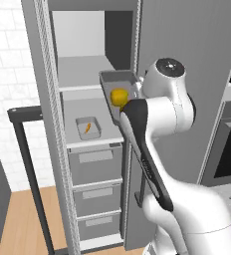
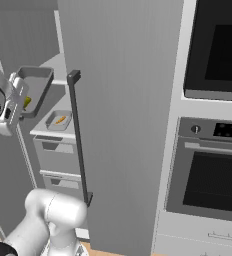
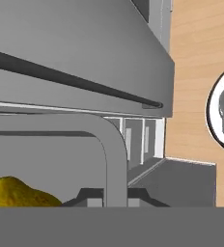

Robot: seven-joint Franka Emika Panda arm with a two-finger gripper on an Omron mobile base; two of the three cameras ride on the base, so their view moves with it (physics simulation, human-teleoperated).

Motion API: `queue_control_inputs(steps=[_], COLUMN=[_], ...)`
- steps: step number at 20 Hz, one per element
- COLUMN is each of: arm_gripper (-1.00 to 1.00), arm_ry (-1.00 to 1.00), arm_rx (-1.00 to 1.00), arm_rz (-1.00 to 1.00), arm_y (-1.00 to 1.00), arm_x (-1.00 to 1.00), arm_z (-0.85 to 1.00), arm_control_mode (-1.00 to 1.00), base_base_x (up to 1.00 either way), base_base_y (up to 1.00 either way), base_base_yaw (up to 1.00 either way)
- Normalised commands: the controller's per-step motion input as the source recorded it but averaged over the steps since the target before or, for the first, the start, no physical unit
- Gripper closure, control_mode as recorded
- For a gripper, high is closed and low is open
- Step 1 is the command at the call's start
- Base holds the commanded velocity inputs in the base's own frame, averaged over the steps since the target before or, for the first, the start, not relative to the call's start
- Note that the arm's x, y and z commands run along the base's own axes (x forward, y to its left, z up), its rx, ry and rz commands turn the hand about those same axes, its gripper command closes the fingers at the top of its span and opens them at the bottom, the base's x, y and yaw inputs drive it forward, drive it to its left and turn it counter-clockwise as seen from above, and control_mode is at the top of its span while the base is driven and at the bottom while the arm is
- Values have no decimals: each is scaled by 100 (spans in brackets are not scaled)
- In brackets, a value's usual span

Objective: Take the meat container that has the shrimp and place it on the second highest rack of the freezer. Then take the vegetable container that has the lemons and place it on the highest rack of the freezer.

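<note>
The freezer (image 1: 48,124) is finished in smooth matt grey, resembling brushed metal; its shelves (image 1: 82,69) are rendered pale and flat. The bar handle (image 2: 78,135) is dark and matt. The vegetable container (image 1: 118,80) appears to be smooth grey plastic, though this cannot be confirmed. A dull, slightly bumpy yellow skin is seen on the lemons (image 1: 119,96). The floor (image 3: 201,58) is shown as light wood grain.

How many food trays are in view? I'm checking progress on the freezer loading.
2. The shrimp tray sits on the lower shelf of the freezer. The lemon tray is held by the tool at upper-shelf height, its rim clamped, one lemon showing.
</note>
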Motion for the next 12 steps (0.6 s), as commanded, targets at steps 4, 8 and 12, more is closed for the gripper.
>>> queue_control_inputs(steps=[4,8,12], arm_gripper=[100,100,100], arm_ry=[11,8,0], arm_rx=[0,0,0], arm_rz=[-8,-2,0], arm_y=[6,8,28], arm_x=[43,43,46], arm_z=[3,3,6], arm_control_mode=[-100,-100,-100], base_base_x=[0,0,0], base_base_y=[0,0,0], base_base_yaw=[0,0,0])
